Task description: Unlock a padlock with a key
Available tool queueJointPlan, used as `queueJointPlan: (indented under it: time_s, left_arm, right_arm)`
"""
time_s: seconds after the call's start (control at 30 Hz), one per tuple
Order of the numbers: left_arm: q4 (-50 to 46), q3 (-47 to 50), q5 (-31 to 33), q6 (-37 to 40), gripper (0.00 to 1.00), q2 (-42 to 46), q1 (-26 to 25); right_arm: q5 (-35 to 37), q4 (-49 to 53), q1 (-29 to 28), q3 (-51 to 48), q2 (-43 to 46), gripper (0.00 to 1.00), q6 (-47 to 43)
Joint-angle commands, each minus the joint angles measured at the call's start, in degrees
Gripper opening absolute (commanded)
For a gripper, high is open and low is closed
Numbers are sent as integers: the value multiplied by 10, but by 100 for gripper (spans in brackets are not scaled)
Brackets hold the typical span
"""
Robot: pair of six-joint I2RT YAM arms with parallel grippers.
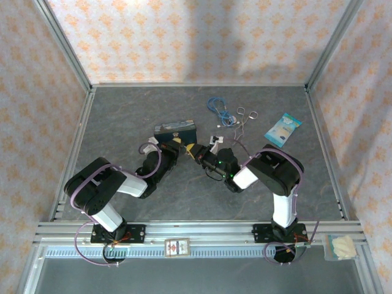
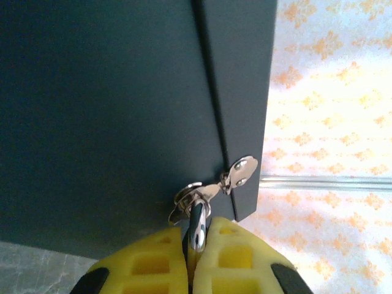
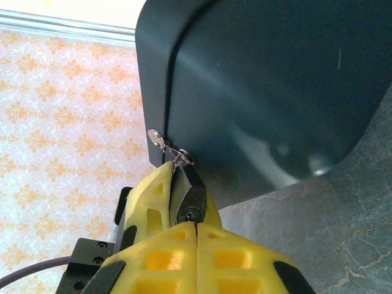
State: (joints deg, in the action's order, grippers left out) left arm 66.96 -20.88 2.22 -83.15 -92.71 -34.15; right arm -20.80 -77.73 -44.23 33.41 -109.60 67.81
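Arms both fold inward on the table, and their tips almost meet at the near side of the tin, by its right end.

Left gripper: in the left wrist view the yellow fingers are clenched on a bright metal loop that rises from between them into the ring of the tin's clasp. I read that loop as the shackle of the padlock. Its body is buried between the pads. The tin's dark side runs up and to the left.

Right gripper: in the right wrist view the fingers are pressed tight along their seam, tips right under the same clasp. A near-black piece sits just above the tips and a thin wire loop from it hooks the clasp ring, so that looks like the padlock body. Can't tell whether the key is pinched in that seam or what else the jaws hold.

Further right and toward the back, well apart from the grippers: blue coiled cable, scissors touching it, then a blue-and-white packet.
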Motion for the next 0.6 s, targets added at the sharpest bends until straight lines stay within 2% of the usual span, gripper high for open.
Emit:
queueJointPlan:
  time_s: [0.0, 0.1, 0.23, 0.4, 0.57]
  left_arm:
    - [27, -23, -102, 18, 0, 4, -34]
    - [37, -18, -125, 20, 0, -1, -33]
    - [45, -3, -154, 28, 0, 2, -34]
    - [39, -4, -197, 47, 0, 10, -34]
    - [81, -1, -221, 51, 0, 0, -34]
  right_arm:
    - [-31, -16, -19, 43, 0, 0, -29]
    - [-67, 29, -17, 79, -7, 0, -52]
    - [-78, 30, -9, 83, -14, 0, -63]
    - [-105, 78, 0, 113, -13, 0, -94]
    - [-124, 69, 2, 120, -21, 0, -85]
